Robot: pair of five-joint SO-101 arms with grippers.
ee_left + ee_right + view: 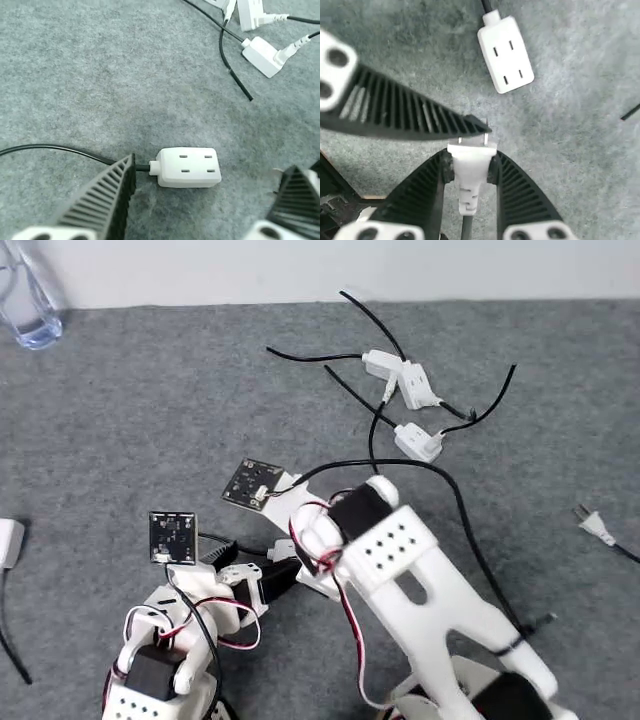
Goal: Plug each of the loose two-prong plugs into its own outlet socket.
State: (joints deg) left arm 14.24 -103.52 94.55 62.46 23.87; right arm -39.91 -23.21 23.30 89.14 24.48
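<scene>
- High view: a clear container (28,300) sits in the upper left corner. Three far socket blocks (412,386) lie at upper centre-right, and a loose plug (596,525) lies at the right edge.
- Left wrist view: the left gripper (212,165) has its fingers spread wide, with a socket block (187,167) lying on the grey carpet (75,75) between them, low centre.
- Right wrist view: the right gripper (471,161) pinches a white plug (469,175) at lower centre. The same block (506,52) lies apart at the top.

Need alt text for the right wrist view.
The right gripper clamps a white two-prong plug, its prongs aimed toward a white outlet socket that lies apart from it on grey carpet. The other arm's black finger crosses just ahead of the prongs.
</scene>
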